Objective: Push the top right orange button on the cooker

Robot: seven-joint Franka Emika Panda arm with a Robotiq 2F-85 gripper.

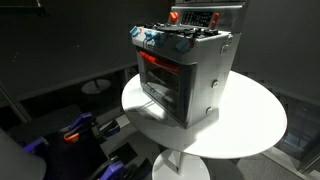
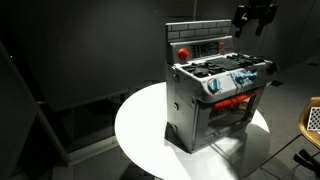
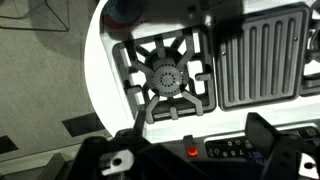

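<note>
Dark walls and a dim floor close round a round white surface [image 1: 250,130] [image 2: 140,130], and the cooker [image 1: 190,75] [image 2: 215,95] stands on it in both exterior views. It sits upright, silver-grey and boxy, near the middle of the surface.

Blue-and-red knobs [image 1: 150,40] [image 2: 235,82] run along its front top edge. The red-orange door handle [image 1: 158,62] [image 2: 232,100] lies just under them, across the glass door. The raised back panel [image 1: 205,18] [image 2: 205,40] stands at the rear, at 12 o'clock above the cooktop. On that panel a small red spot [image 2: 183,50] shows at the 9 o'clock end; a dark button pad sits in the middle.

In an exterior view my pincer [image 2: 255,18] hangs in the air at about 1 o'clock from the cooker. It is near the back panel's upper corner and touches nothing. Its fingers stand apart, released, with nothing between them.

My wrist view looks straight down on the cooktop. A round burner [image 3: 167,78] with a spoked grate fills the middle, and a ribbed griddle plate [image 3: 260,60] lies at 3 o'clock, just beside it. The white surface [image 3: 100,70] curves past at 9 o'clock. At 6 o'clock a tiny red button [image 3: 191,152] sits on a dark strip. The two dark fingers [image 3: 280,150] of my pincer [image 3: 185,145] come in from the bottom edge, spread wide to either side of that button.
</note>
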